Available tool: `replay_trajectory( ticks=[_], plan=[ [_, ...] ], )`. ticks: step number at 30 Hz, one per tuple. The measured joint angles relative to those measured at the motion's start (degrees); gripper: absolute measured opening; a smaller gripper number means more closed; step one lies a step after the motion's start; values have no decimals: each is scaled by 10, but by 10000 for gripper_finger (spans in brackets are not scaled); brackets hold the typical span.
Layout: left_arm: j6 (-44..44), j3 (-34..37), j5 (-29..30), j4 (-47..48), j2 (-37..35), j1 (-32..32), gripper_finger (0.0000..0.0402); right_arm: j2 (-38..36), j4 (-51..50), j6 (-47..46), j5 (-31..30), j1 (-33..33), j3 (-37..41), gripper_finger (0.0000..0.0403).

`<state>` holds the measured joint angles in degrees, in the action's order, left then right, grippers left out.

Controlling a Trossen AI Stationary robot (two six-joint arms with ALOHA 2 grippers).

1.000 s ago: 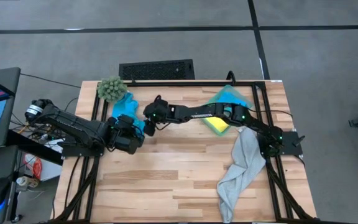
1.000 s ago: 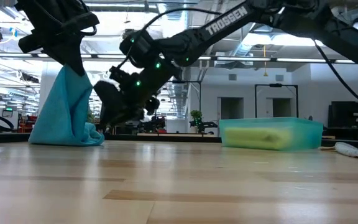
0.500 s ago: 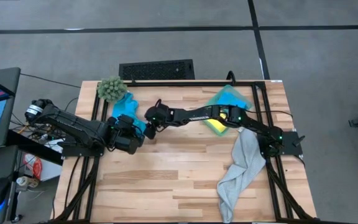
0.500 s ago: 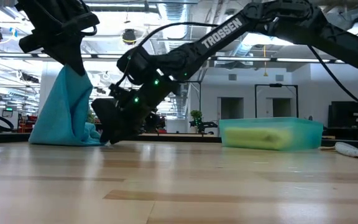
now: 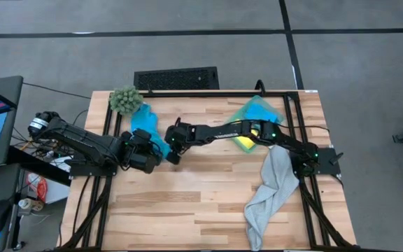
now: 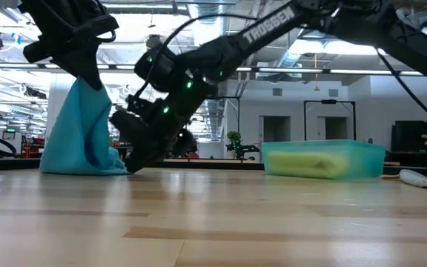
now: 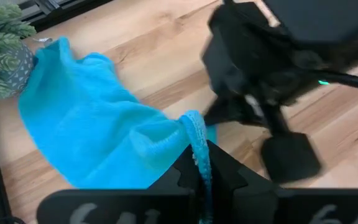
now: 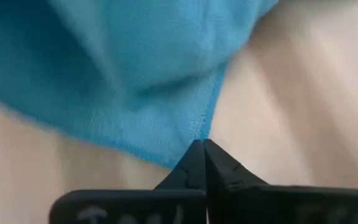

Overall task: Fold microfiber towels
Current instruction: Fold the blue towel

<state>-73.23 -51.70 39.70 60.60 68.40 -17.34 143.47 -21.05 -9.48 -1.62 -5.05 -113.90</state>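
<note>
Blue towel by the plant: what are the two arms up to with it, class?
Both hands are shut on the blue towel near the plant. The left hand holds one edge up; the right hand pinches a corner low over the table. A grey towel lies unfolded at the right.

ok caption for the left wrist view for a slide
Left end effector and right end effector each pinch an edge of the blue towel.

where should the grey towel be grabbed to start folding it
By its lower corner, where the grey towel fans out flat on the table; come straight down from above. Its upper end is bunched under the right arm, so that end offers no clean edge.
</note>
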Motion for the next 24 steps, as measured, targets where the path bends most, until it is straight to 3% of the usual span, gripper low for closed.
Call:
replay_trajectory(
  ticks=[4, 10, 17, 21, 24],
  plan=[
    [6, -10, -1, 5, -1, 0, 0, -44, -96, 30, -14, 16, 2, 4],
    [33, -48, 14, 3, -1, -1, 0, -118, -227, 62, -85, 51, 1, 2],
    [52, -70, 30, 4, -1, -7, 0, -185, -390, 53, -124, 99, 18, 1],
    [38, -71, 30, 9, 4, -19, 0, -218, -406, 15, -135, 117, 90, 1],
    [30, -71, 30, 8, 16, -27, 0, -240, -354, -5, -138, 131, 168, 6]
  ],
)
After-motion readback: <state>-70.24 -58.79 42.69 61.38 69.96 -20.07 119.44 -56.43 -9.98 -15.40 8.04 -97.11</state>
